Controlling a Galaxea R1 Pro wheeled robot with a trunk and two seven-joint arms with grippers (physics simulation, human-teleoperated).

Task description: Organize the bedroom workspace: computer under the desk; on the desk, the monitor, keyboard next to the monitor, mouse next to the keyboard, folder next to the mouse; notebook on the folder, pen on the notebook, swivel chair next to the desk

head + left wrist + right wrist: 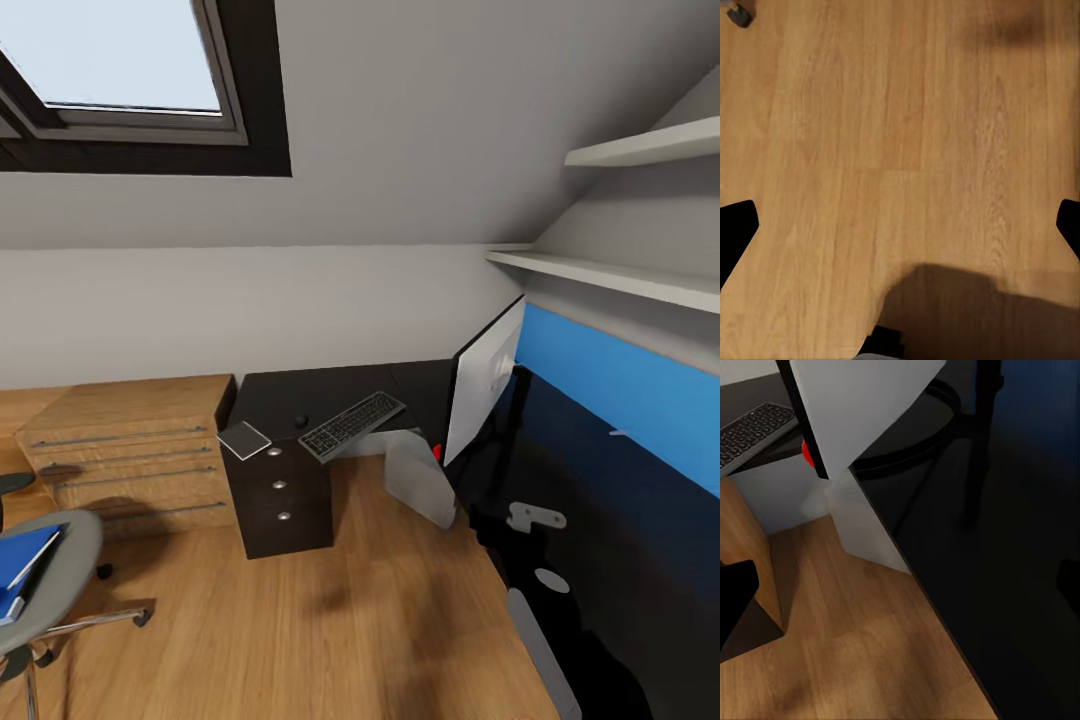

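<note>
The desk (330, 392) has a glossy black top and a blue back panel (630, 385). On it the monitor (485, 390) stands edge-on, with the keyboard (352, 425) and the mouse (301, 421) to its left. A grey notebook (245, 439) lies at the desk's left end. The computer (420, 475) stands under the desk. At lower left the swivel chair (50, 570) holds the blue folder (22, 562). I cannot make out the pen. My left gripper (904, 229) hangs open over bare floor. My right gripper (900, 592) is open above the desk's edge (945, 607), near the monitor (862, 405), keyboard (754, 431) and computer (862, 529).
A black three-drawer cabinet (285, 500) stands below the notebook, and a light-wood drawer chest (130, 450) sits left of it. Two wall shelves (620, 275) hang over the desk's right wing. A chair caster (739, 13) shows on the oak floor (350, 620).
</note>
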